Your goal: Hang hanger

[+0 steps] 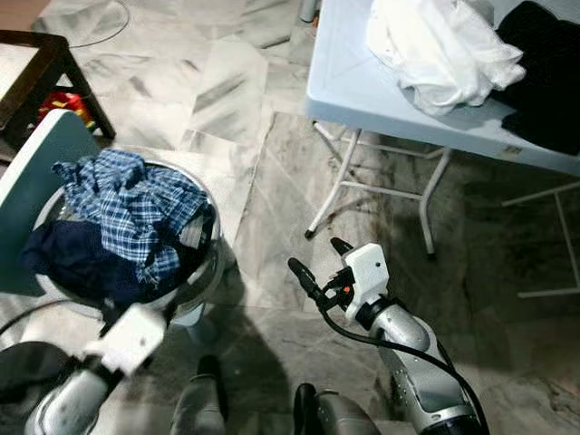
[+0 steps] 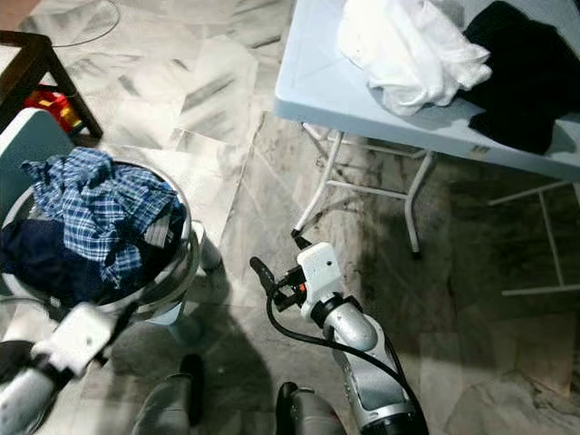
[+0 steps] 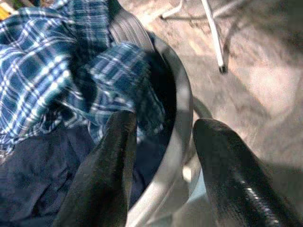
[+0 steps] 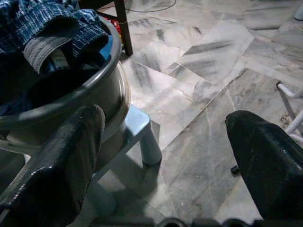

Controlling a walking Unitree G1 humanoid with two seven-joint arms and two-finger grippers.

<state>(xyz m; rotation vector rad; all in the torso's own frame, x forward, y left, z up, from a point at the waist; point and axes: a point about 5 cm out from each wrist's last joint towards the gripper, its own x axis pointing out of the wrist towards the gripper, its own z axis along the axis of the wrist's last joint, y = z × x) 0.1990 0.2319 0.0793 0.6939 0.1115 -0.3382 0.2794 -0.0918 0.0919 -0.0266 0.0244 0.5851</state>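
cloth, metal, plastic and polished stone around me

my right gripper (image 1: 319,256) has matt black fingers (image 4: 57,165) and a smooth white plastic housing on a silvery metallic arm; my left gripper's (image 3: 161,165) fingers (image 3: 227,170) look glossy black. the basin (image 2: 178,272) has a smooth, shiny metal rim and holds a soft woven blue plaid shirt (image 1: 136,208) over dark navy cloth (image 1: 72,258). the folding table (image 1: 349,82) has a smooth pale blue plastic top, bearing crumpled white cloth (image 1: 444,50) and matt black cloth (image 1: 548,77). the floor (image 1: 236,100) is glossy grey-veined marble.
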